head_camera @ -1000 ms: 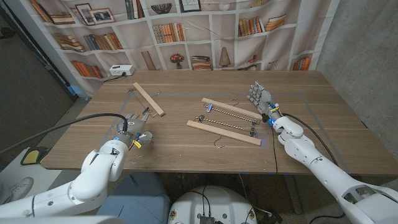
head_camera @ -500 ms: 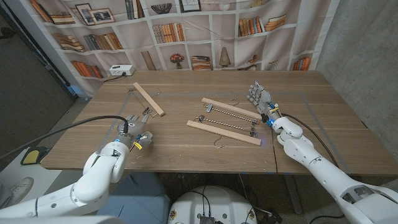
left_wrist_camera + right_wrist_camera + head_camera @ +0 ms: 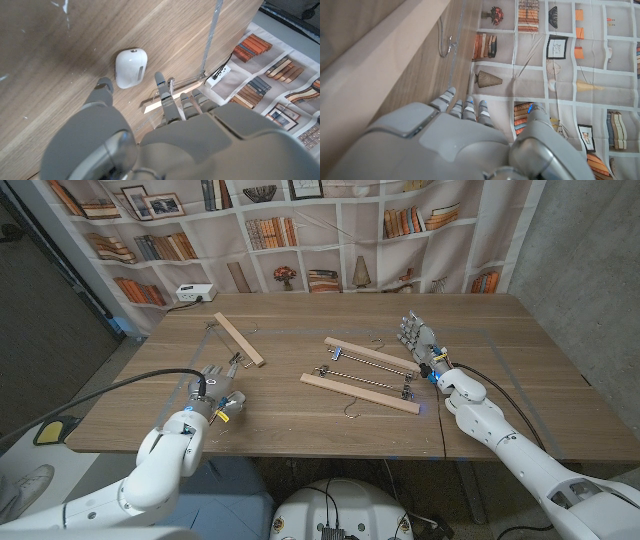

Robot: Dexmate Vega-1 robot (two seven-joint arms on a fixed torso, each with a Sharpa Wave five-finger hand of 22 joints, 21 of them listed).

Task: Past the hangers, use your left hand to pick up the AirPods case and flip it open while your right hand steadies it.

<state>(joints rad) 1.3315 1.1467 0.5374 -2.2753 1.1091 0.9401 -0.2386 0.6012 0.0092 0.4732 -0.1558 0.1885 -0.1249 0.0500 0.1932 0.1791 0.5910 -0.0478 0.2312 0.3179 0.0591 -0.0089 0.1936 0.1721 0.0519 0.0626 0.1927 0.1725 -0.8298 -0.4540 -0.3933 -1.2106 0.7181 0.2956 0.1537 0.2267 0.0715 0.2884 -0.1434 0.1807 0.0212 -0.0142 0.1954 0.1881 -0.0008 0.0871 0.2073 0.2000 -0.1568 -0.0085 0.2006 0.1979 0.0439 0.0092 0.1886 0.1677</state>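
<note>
Left robot hand (image 3: 165, 135) open above AirPods case (image 3: 131, 68)

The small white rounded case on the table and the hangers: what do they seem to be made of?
The small white rounded case looks like smooth glossy plastic, judging by its soft sheen. The pale wooden hangers show light unpainted wood bars, with thin metal hooks and clips that glint grey.
</note>
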